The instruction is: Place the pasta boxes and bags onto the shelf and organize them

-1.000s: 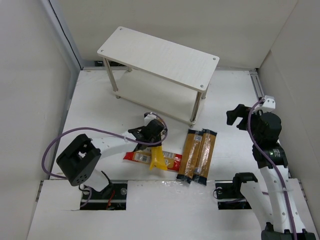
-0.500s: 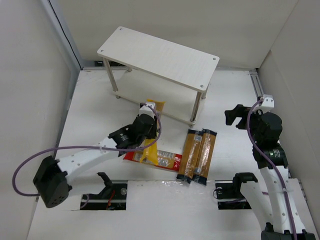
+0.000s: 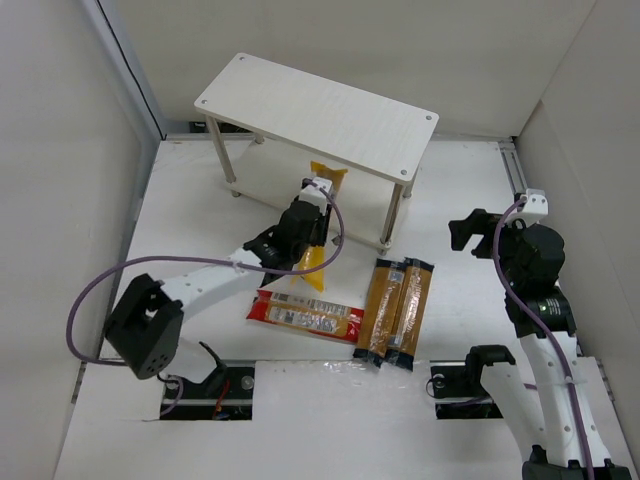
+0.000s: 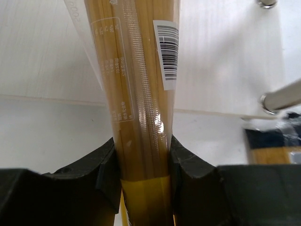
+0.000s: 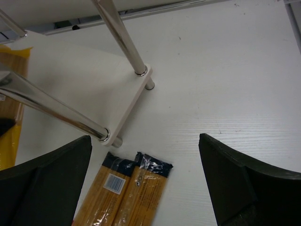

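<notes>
Step in hand: getting the yellow bag point(image 3: 324, 176) onto the lower tier of the shelf point(image 3: 320, 115).

- Left gripper point(image 4: 143, 165): jaws narrow, pinching the yellow bag across its width, roughly at mid-length. In the wrist view the pads point(image 4: 109, 165) press both sides of the film and the spaghetti runs straight out ahead.
- Bag position: the far end sits under the front edge of the top board, over the lower board point(image 3: 268, 186). The near end hangs out over the table point(image 3: 190, 230), above and just beside the red box point(image 3: 305, 315).
- Right gripper point(image 5: 144, 140): jaws wide, nothing between them, parked well apart from the work, to the right of the shelf. The two clear bags point(image 3: 395, 310) lie side by side on the table, untouched.

How to do it well (judgement, not observation):
- Keep the bag level and low — the gap between the boards looks tight for the wrist, so slide it in lengthwise rather than lifting it.
- Turn the bag parallel to the long edge before letting go, towards the back, so three more packs can lie alongside.
- Watch the front right leg point(image 3: 395, 215) — the approach runs near it.
- Release only once most of the length rests on the board; a mid-length pinch lets the free tail droop and drag the bag off.
</notes>
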Controlling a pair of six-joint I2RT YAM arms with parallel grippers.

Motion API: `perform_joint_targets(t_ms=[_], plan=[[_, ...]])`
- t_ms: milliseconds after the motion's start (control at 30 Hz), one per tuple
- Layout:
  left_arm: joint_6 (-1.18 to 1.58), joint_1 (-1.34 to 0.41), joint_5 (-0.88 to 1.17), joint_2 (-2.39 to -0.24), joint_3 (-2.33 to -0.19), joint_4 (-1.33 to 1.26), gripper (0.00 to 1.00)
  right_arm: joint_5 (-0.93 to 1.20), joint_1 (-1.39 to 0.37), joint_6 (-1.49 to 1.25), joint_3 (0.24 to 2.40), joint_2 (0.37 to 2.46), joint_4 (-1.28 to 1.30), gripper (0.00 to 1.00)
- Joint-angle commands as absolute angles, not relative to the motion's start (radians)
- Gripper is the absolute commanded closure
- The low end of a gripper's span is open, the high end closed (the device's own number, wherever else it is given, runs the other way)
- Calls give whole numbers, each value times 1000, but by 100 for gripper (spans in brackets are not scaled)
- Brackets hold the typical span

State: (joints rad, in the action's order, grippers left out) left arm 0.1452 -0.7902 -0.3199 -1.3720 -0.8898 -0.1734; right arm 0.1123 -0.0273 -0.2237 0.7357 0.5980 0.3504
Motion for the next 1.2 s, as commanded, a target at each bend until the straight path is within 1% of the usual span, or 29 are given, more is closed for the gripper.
perform_joint_targets(t_ms=[0, 67, 200, 300, 400, 433, 467, 500, 533, 567, 667, 733, 833, 867, 900, 967, 1000, 1033, 1133, 1167], plan=[[94, -775, -302, -1397, -967, -489, 100, 104, -31, -212, 738, 595, 304, 0], [72, -775, -273, -1423, -940, -669, 100, 104, -31, -212, 738, 595, 304, 0], [92, -755, -184, -1524, -969, -797, 100, 95, -31, -212, 729, 613, 295, 0], [115, -733, -127, -1600, -1057, -808, 100, 95, -31, -212, 738, 623, 304, 0], [139, -724, -107, -1712, -1192, -724, 100, 95, -31, -212, 738, 623, 313, 0], [149, -715, -89, -1759, -1230, -642, 98, 95, -31, -212, 738, 623, 313, 0], [172, -704, -66, -1775, -1285, -609, 84, 95, -31, -212, 738, 623, 313, 0], [204, -704, -66, -1785, -1299, -574, 47, 95, -31, -212, 738, 623, 313, 0], [204, -704, -66, -1786, -1299, -565, 28, 95, -31, -212, 738, 623, 313, 0], [215, -695, -66, -1786, -1299, -565, 0, 106, -31, -221, 738, 623, 313, 0], [254, -695, -80, -1770, -1299, -503, 0, 132, -31, -221, 729, 614, 313, 0], [293, -695, -91, -1746, -1256, -456, 0, 132, -31, -221, 729, 614, 313, 0], [379, -695, -169, -1675, -1197, -309, 0, 132, -31, -230, 729, 595, 322, 0], [473, -695, -187, -1655, -1197, -235, 0, 132, -31, -230, 729, 595, 331, 0], [529, -695, -204, -1611, -1177, -100, 0, 132, -31, -241, 729, 585, 331, 0], [621, -709, -235, -1557, -1103, 16, 0, 106, -31, -251, 720, 584, 331, 0], [728, -722, -259, -1493, -1070, 113, 0, 106, -31, -252, 719, 574, 331, 0], [767, -739, -279, -1459, -1007, 151, 0, 94, -31, -252, 719, 574, 340, 0], [928, -791, -279, -1332, -921, 298, 0, 94, -31, -252, 719, 574, 351, 0], [1031, -811, -269, -1307, -878, 342, 0, 94, -31, -252, 719, 584, 351, 0]])
